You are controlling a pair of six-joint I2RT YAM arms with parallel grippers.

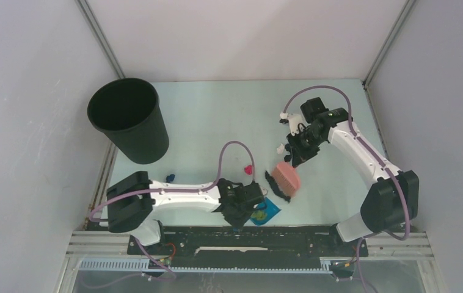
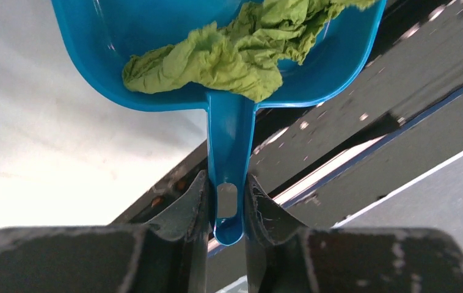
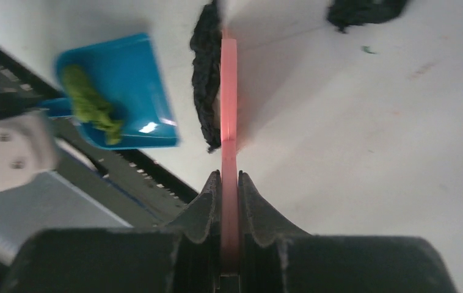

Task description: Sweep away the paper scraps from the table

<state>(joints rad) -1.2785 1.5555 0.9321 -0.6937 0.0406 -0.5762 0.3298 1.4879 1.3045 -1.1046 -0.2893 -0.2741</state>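
My left gripper [image 1: 245, 199] is shut on the handle of a blue dustpan [image 1: 266, 212] near the table's front edge; in the left wrist view the gripper [image 2: 227, 186] clamps the handle, and the dustpan [image 2: 149, 43] holds a green paper scrap [image 2: 229, 58]. My right gripper [image 1: 294, 159] [image 3: 229, 178] is shut on a pink brush [image 1: 288, 177] [image 3: 229, 104], and a black scrap lies between it and the dustpan [image 3: 128, 79]. A red scrap [image 1: 248, 169], a dark blue scrap [image 1: 170, 177] and a pale scrap [image 1: 280, 148] lie loose. Another black scrap [image 3: 363, 11] lies beyond the brush.
A black bin [image 1: 128, 119] stands at the back left of the table. A black rail [image 1: 247, 235] runs along the front edge. Grey-white walls [image 1: 33, 122] close in the sides and back.
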